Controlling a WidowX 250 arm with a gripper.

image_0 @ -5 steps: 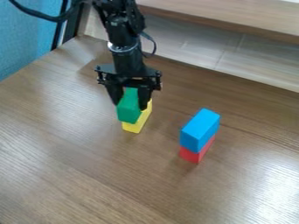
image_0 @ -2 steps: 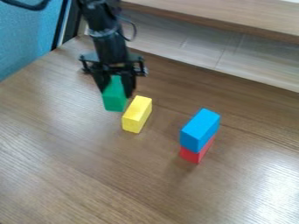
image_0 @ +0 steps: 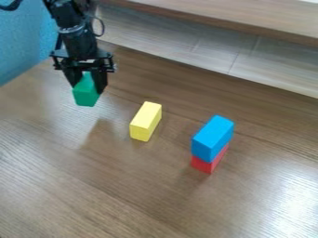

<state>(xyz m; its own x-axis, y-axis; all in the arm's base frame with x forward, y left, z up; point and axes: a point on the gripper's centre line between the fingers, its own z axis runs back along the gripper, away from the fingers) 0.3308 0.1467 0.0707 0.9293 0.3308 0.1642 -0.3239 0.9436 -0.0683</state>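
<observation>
Has green block [image_0: 86, 92] grasped in hand [image_0: 88, 84], w/ one finger on its left side & other on its right, both pressed to it. Holds it in far left part of scene, up off surface [image_0: 93, 200], w/ dark shadow [image_0: 98, 132] cast on wood nearer & a bit right. Tilts green block slightly, lower end toward near side; can't tell exact ht. Hangs hand from black arm [image_0: 76, 35], coming in at far left edge, approx. vert., w/ thin cable [image_0: 100, 25] looped by its right side.

Shows yellow block [image_0: 145, 122] next, nearest to hand but apart from it, to right & a bit nearer. Lies directly on surface, approx. mid-scene, w/ long top running from near left to far right.

Shows blue block [image_0: 212, 138] farther right & a bit nearer, stacked on red block [image_0: 208, 161]. Touches red block's top, approx. lined up w/ it, hiding most of it; leaves only lower part of red block visible, resting on surface. Runs lengthwise near left to far right too, well apart from green block.

Has blue panel [image_0: 23, 44] at far left, beside surface edge. Also has pale tiled panel [image_0: 186, 46] along far side, w/ wood shelf [image_0: 236, 17] above it, extending to far right.
</observation>
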